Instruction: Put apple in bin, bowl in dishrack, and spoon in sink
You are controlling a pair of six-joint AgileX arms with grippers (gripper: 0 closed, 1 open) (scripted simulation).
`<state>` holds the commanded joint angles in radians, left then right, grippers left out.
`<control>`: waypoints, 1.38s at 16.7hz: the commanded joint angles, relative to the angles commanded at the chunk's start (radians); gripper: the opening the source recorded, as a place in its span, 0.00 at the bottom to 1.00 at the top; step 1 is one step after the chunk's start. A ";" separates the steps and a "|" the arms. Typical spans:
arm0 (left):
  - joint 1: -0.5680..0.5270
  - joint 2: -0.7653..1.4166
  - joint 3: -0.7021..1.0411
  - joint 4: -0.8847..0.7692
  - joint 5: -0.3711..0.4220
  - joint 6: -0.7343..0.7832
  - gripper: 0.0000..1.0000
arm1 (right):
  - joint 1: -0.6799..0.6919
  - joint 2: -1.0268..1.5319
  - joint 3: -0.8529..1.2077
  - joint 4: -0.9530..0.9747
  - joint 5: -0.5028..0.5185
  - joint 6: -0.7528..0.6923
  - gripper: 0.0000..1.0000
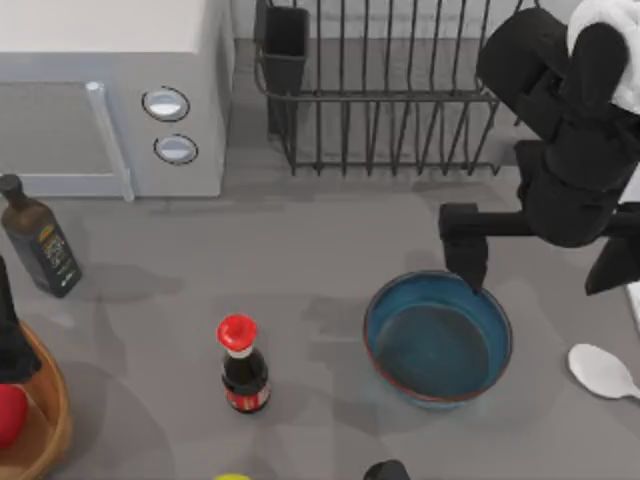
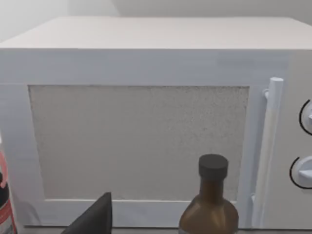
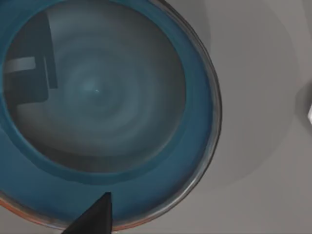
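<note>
The blue bowl (image 1: 438,338) stands upright on the table right of centre, and in the right wrist view the bowl (image 3: 97,97) lies directly below the camera. My right gripper (image 1: 537,280) hangs open over its far rim, one finger (image 1: 466,250) reaching down to the rim and the other (image 1: 610,268) well off to the right. The white spoon (image 1: 603,370) lies on the table to the right of the bowl. The red apple (image 1: 8,415) rests inside the wicker bin (image 1: 52,415) at the left edge. My left gripper (image 1: 12,355) hovers open just above it. The dishrack (image 1: 385,100) stands at the back.
A white microwave (image 1: 110,90) fills the back left, close in front of the left wrist camera. A dark bottle (image 1: 40,250) stands before it, and a red-capped sauce bottle (image 1: 242,365) stands left of the bowl. The sink's white edge (image 1: 634,305) shows at the right border.
</note>
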<state>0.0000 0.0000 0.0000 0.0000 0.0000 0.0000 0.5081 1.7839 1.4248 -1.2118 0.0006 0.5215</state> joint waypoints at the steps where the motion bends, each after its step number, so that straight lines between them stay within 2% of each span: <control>1: 0.000 0.000 0.000 0.000 0.000 0.000 1.00 | 0.000 0.000 0.000 0.000 0.000 0.000 1.00; 7: 0.000 0.000 0.000 0.000 0.000 0.000 1.00 | -0.003 0.009 -0.035 0.041 0.000 -0.002 1.00; 15: 0.000 0.000 0.000 0.000 0.000 0.000 1.00 | 0.003 0.111 -0.257 0.371 0.000 0.004 1.00; 20: 0.000 0.000 0.000 0.000 0.000 0.000 1.00 | 0.003 0.116 -0.267 0.383 0.000 0.005 1.00; 23: 0.000 0.000 0.000 0.000 0.000 0.000 1.00 | 0.003 0.116 -0.267 0.383 0.000 0.005 0.77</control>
<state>0.0000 0.0000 0.0000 0.0000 0.0000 0.0000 0.5112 1.9001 1.1578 -0.8286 0.0011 0.5263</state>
